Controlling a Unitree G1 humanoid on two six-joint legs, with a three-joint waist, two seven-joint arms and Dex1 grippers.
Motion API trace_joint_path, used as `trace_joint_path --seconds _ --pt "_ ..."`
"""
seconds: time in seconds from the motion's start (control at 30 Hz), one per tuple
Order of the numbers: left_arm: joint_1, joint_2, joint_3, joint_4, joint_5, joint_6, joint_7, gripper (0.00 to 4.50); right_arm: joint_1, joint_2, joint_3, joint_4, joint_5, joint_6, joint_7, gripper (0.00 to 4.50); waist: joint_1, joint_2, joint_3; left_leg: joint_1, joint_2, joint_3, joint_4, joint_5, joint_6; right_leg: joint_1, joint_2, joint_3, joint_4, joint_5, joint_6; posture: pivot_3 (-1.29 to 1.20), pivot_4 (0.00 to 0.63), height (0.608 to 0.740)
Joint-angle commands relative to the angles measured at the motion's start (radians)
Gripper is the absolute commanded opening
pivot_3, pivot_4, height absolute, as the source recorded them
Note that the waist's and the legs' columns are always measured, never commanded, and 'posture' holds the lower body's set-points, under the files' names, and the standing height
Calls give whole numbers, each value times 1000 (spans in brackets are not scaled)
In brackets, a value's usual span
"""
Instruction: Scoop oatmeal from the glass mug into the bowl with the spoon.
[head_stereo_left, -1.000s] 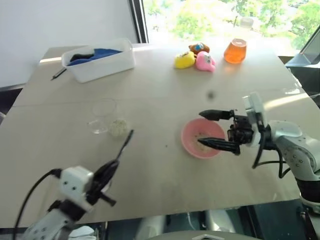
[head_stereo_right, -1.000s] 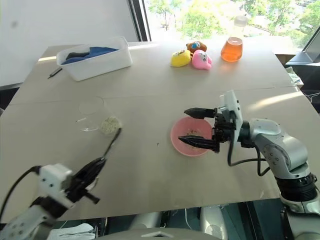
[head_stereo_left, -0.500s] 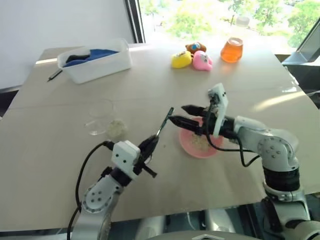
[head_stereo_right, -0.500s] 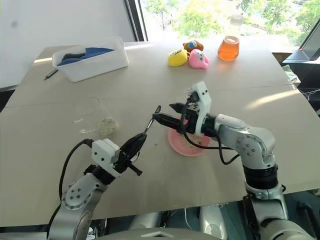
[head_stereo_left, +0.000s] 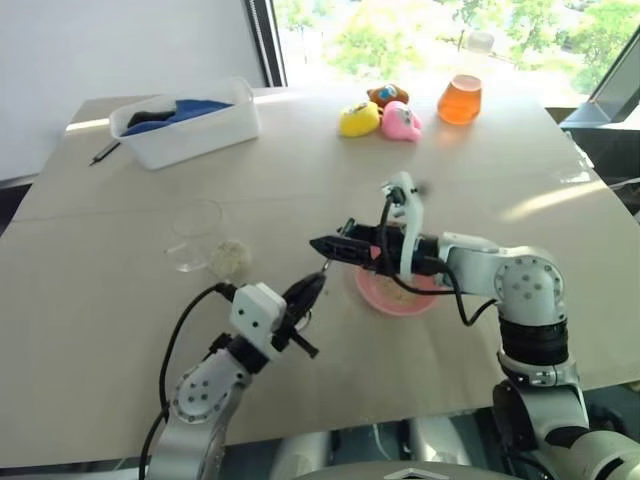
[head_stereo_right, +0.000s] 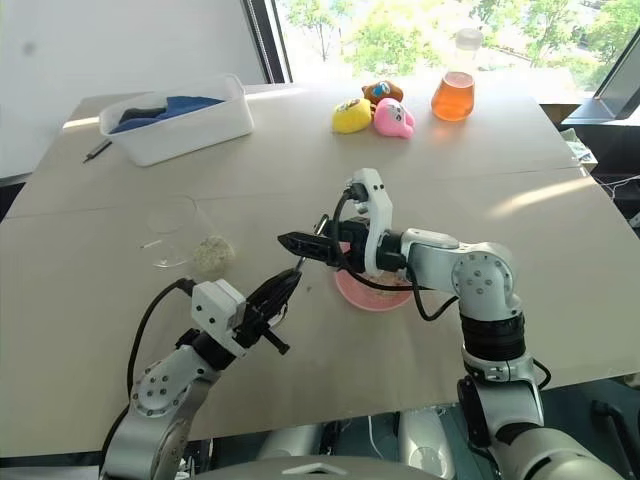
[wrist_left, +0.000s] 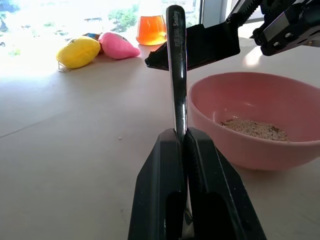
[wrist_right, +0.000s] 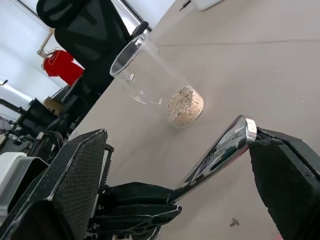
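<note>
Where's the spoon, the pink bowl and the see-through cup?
spoon (wrist_left: 176, 75): left wrist view, middle of the handle.
pink bowl (wrist_left: 235, 150): left wrist view, outer wall.
see-through cup (wrist_right: 145, 75): right wrist view, clear side wall.

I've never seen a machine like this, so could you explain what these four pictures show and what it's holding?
It is a two-armed robot at a table. Two pictures look down from its head; the other two come from cameras on its wrists. Its left pincer is shut on a slim silver metal spoon. Its right pincer, open, reaches across with its fingers on either side of the spoon's free end. On the pale table lie a round pink bowl with some oatmeal, a clear glass mug, a white tub, soft toys and an orange tumbler.
</note>
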Motion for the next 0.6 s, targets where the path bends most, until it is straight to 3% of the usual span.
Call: trace_joint_path --seconds 0.03,0.4,0.43,0.47,0.57,0.6 --pt "8 2 -11 -18 -15 -38 -1 40 -33 15 -22 -5 44 19 4 4500 0 0 0 0 0 0 0 0 0 0 0 0 0 0 0 0 150 740" --pt "30 6 -23 -2 -9 -64 7 40 -36 -11 -16 -2 11 1 36 4500 -1 1 0 0 0 0 0 0 0 0 0 0 0 0 0 0 150 740" --pt "31 9 -22 -2 -11 -64 6 0 -37 -10 -15 -3 10 -1 36 3963 -1 1 0 0 0 0 0 0 0 0 0 0 1 0 0 0 150 740" --pt "32 12 -22 -2 -13 -64 5 0 -39 -7 -16 -4 12 -1 33 3741 -1 1 0 0 0 0 0 0 0 0 0 0 1 0 0 0 150 740" --pt "32 19 -21 -3 -18 -65 1 0 -44 2 -14 -5 14 -2 28 2202 0 1 0 0 0 0 0 0 0 0 0 0 1 0 0 0 150 740" --pt "32 20 -21 -3 -19 -65 1 0 -43 4 -14 -7 14 -3 26 1913 0 1 0 0 0 0 0 0 0 0 0 0 1 0 0 0 150 740"
